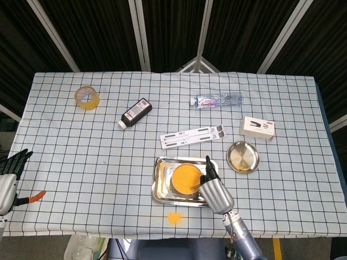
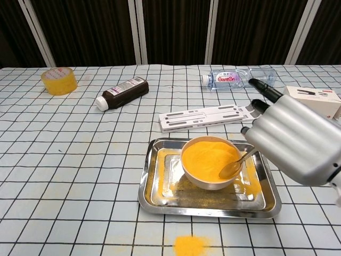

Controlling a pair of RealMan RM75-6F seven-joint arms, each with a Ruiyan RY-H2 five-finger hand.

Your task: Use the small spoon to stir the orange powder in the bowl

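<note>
Chest view shows the checked bench (image 2: 64, 160) bearing a steel tray (image 2: 160, 200); the right hand (image 2: 298, 141), fingers (image 2: 264, 90) pinching the small spoon (image 2: 234, 166), dips it into the bowl (image 2: 210, 162) of orange powder (image 2: 205, 154). A water bottle (image 2: 237, 77) reads "Ganten". Left hand (image 1: 8, 168) hovers over the bench's left edge, fingers spread.

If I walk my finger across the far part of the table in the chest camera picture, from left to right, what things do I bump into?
Tape roll → dark bottle → white flat strip → water bottle → small white box.
</note>
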